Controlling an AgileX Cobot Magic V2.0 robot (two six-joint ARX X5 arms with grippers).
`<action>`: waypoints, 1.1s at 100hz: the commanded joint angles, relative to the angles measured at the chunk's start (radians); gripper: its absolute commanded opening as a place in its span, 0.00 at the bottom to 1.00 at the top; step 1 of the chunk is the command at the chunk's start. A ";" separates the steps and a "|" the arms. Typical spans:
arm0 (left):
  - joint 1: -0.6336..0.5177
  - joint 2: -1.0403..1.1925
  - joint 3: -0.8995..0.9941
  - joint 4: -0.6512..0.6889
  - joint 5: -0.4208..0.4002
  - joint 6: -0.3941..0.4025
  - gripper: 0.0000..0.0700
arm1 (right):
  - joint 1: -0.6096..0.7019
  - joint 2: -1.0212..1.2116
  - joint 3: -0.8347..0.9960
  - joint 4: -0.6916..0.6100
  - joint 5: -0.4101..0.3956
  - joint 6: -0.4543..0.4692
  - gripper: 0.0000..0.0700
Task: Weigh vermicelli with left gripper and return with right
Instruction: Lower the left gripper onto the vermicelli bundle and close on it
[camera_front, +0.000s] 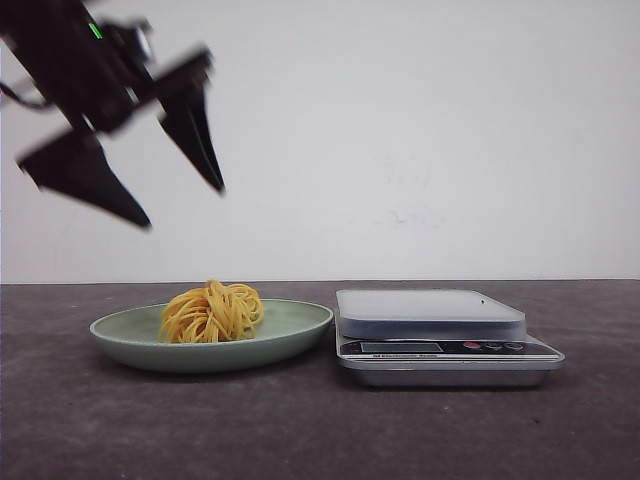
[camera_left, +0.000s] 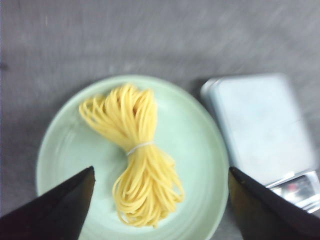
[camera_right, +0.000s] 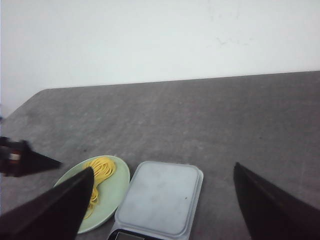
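Note:
The vermicelli (camera_front: 212, 312) is a yellow nest of strands tied with a white band, lying on the pale green plate (camera_front: 290, 330). It also shows in the left wrist view (camera_left: 140, 160) and the right wrist view (camera_right: 97, 175). My left gripper (camera_front: 183, 205) hangs open high above the plate's left part, empty; in its wrist view its fingers stand wide either side of the vermicelli (camera_left: 160, 175). The scale (camera_front: 440, 340) stands right of the plate, its platform bare. My right gripper (camera_right: 162, 172) is open and empty, high above the scale; it is out of the front view.
The dark grey table (camera_front: 320, 440) ends at a white wall behind. The scale also shows in the left wrist view (camera_left: 265, 125) and the right wrist view (camera_right: 160, 197). The left gripper's fingertip (camera_right: 35, 161) shows in the right wrist view.

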 joint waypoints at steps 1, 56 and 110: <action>-0.013 0.064 0.041 0.005 -0.011 0.013 0.72 | 0.008 0.013 0.016 -0.001 -0.003 -0.026 0.81; -0.058 0.360 0.162 0.000 -0.056 0.017 0.67 | 0.032 0.045 0.016 -0.013 0.005 -0.048 0.81; -0.064 0.327 0.239 -0.044 -0.015 0.050 0.02 | 0.032 0.046 0.016 -0.013 0.009 -0.048 0.80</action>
